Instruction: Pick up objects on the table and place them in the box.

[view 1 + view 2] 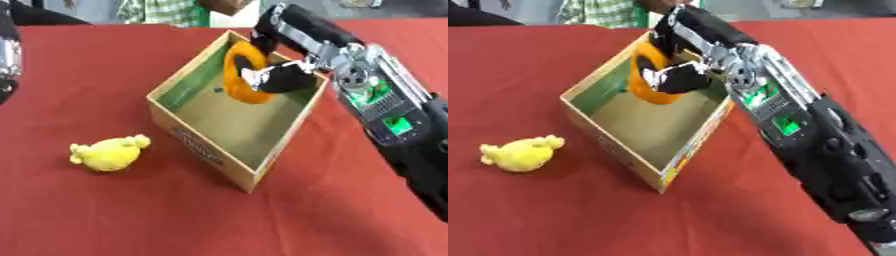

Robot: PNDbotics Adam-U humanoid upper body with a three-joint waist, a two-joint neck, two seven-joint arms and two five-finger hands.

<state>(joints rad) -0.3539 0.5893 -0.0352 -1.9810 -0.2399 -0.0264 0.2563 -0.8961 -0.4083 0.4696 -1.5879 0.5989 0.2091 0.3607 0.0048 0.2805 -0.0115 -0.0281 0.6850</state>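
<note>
Right hand [278,75] curled around an orange ring [238,75], held above the open cardboard box [188,140] near its far corner — low enough, likely, for a drop that stays within the walls. Ring not yet on the box floor, apparently. Yellow plush toy [109,153] lying on the red tabletop [105,215], left of the box — probably next. Left hand mostly out of view.

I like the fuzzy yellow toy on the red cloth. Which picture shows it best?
The left eye view shows the fuzzy yellow plush toy best: it lies whole, well inside the picture, left of the open cardboard box. The right eye view shows the same toy whole too, but closer to the left edge.
</note>
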